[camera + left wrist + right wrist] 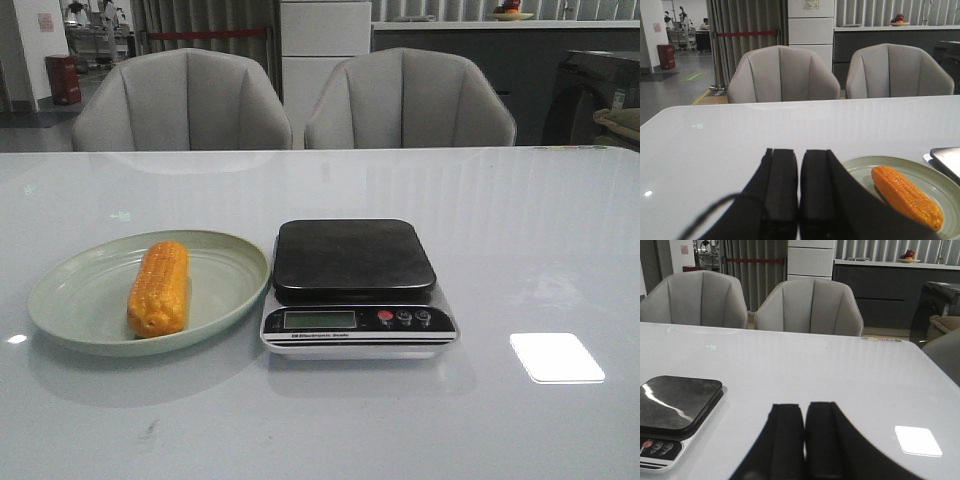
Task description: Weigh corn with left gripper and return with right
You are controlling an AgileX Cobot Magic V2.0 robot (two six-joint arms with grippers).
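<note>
The orange-yellow corn (159, 288) lies lengthwise on a pale green plate (70, 300) at the table's left. Right beside the plate stands a kitchen scale (357, 287) whose black platform (352, 256) is bare. Neither arm shows in the front view. In the left wrist view my left gripper (799, 156) is shut with nothing between its fingers, hanging over bare table to the left of the plate (925, 172) and the corn (905, 196). My right gripper (804, 407), seen in the right wrist view, is also shut and empty, with the scale (675, 415) off to its left.
Two grey armchairs (185, 100) stand behind the table's far edge. A bright square patch of reflected light (556, 357) lies on the glossy white tabletop to the right of the scale. Cabinets and a counter fill the background.
</note>
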